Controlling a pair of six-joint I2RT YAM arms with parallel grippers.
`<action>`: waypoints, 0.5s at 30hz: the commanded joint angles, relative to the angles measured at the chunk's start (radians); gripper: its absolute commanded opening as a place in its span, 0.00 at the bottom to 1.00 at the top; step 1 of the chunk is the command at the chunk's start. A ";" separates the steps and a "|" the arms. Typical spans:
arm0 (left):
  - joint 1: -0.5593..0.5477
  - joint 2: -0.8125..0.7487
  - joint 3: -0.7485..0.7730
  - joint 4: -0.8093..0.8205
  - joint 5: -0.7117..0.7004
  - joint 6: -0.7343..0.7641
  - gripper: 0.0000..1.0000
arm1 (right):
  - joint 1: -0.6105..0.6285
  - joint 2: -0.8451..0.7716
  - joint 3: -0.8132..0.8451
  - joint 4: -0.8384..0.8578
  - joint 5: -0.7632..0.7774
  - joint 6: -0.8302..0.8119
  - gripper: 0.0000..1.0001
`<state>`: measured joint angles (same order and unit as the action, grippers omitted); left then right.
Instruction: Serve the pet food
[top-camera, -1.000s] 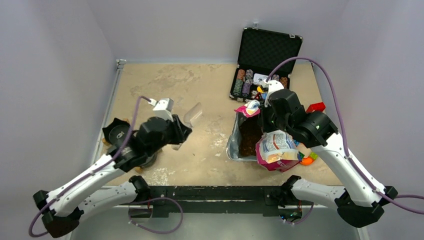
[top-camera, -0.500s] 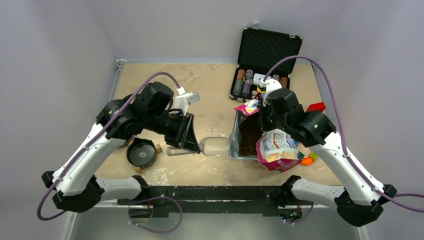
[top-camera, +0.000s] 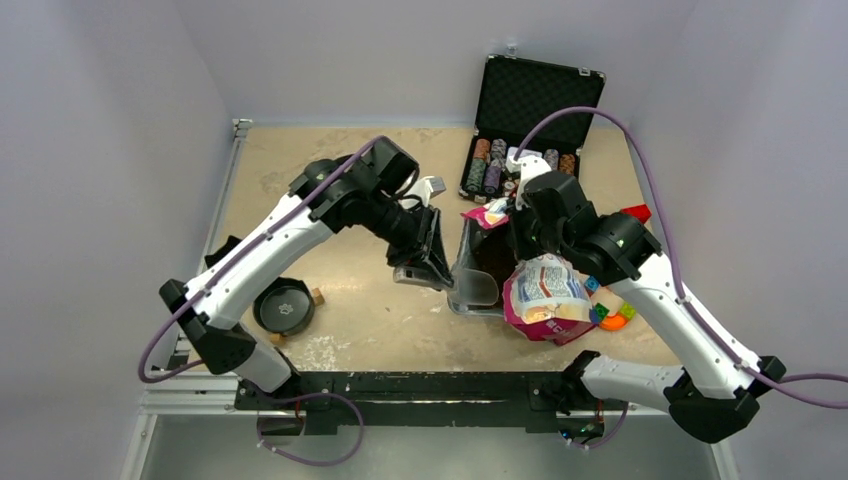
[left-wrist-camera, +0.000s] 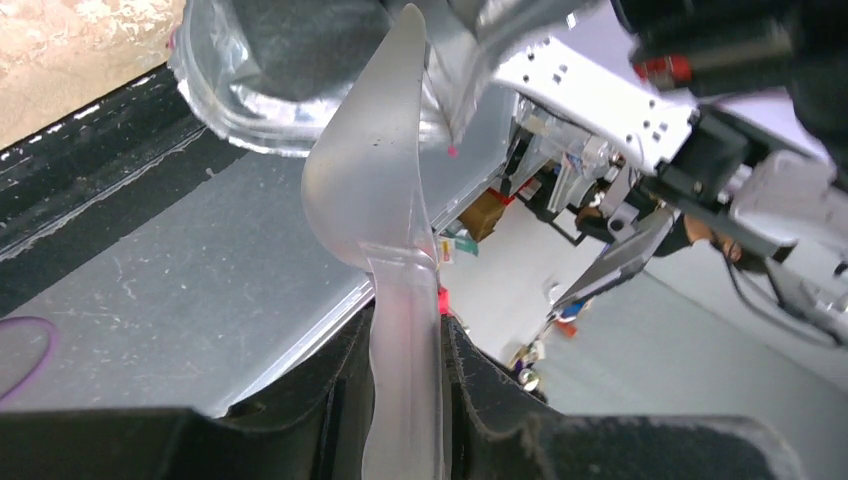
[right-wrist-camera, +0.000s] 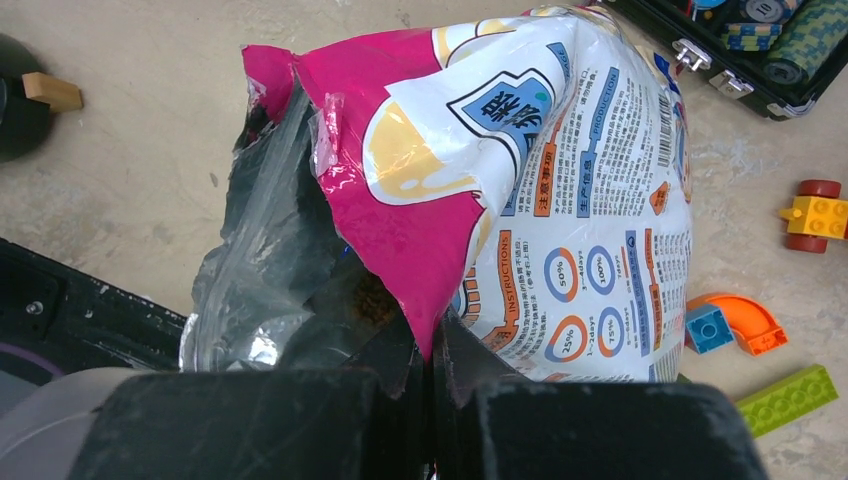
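Observation:
The pet food bag (top-camera: 545, 295), pink and white outside and silver inside, lies open toward the left, with dark-brown pet food (top-camera: 497, 258) showing in its mouth. My right gripper (top-camera: 520, 232) is shut on the bag's pink upper edge (right-wrist-camera: 400, 215), and a patch of pet food (right-wrist-camera: 372, 295) shows just beside the jaws (right-wrist-camera: 432, 360). My left gripper (top-camera: 432, 262) is shut on the handle of a translucent scoop (top-camera: 478, 285). The scoop's bowl (left-wrist-camera: 375, 190) stands edge-on at the silver bag rim (left-wrist-camera: 260, 110). A black bowl (top-camera: 283, 307) sits far left, apart from both grippers.
An open black case of poker chips (top-camera: 520, 160) stands behind the bag. Toy bricks lie at the right: a red one (top-camera: 632, 213), an orange and blue cluster (top-camera: 612, 316), a green brick (right-wrist-camera: 790, 398). A small wooden block (top-camera: 317, 296) lies by the bowl.
My left arm has swung from above the black bowl rightward across the table, carrying the scoop to the bag's mouth. The right gripper has kept its hold on the bag.

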<state>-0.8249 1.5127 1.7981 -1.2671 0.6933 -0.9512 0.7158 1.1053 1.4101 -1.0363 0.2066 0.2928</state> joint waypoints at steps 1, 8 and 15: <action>0.007 0.074 0.057 -0.029 -0.026 -0.131 0.00 | 0.022 0.005 0.106 0.189 -0.023 0.026 0.00; 0.026 0.085 -0.166 0.154 -0.113 -0.456 0.00 | 0.028 0.009 0.126 0.180 -0.008 0.033 0.00; -0.028 0.207 -0.278 0.357 -0.223 -0.681 0.00 | 0.028 -0.001 0.113 0.179 -0.015 0.044 0.00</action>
<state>-0.8196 1.6501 1.5265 -1.0374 0.5587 -1.4685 0.7391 1.1381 1.4403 -1.0412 0.2100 0.3111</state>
